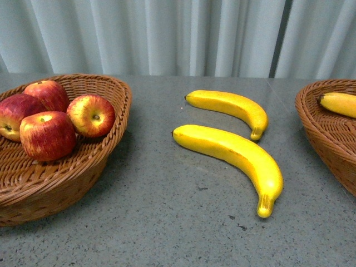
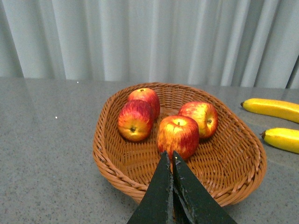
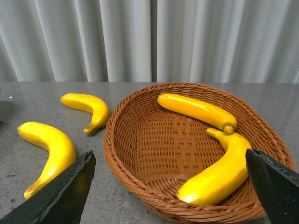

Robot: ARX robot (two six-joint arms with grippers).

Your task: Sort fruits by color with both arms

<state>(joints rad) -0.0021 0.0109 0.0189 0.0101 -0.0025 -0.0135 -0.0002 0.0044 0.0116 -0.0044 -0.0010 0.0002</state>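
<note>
– Carrying everything is the grey desk [image 1: 167, 233]. What stands on it?

– Two wicker baskets. The left basket [image 1: 33, 194] holds four apples [image 1: 47, 135]. The right basket [image 3: 135, 182] holds two bananas, one [image 3: 196, 109] along its far side and one [image 3: 219, 175] nearer the wrist camera.

– What remains unsorted?

– Two loose bananas lie on the bare desk between the baskets, closer to the right one. The nearer banana [image 1: 233, 153] is the larger, and in the front view its long axis runs from back-left to front-right, stem end toward the robot. The farther banana [image 1: 228, 104] lies just behind it, roughly parallel and not touching.

– Which arm is better placed?

– Probably the right. Its wrist camera looks over the right basket, and both loose bananas lie toward the robot's left of it. A grasp would likely need to close across the banana's width, not along its length.

– The apples?

– They are red with yellow patches, bunched together in their basket. None is on the desk.

– And the jaws?

– The left jaws are pressed together with nothing between them, pointing at the closest apple. The right jaws are spread wide and empty.
</note>
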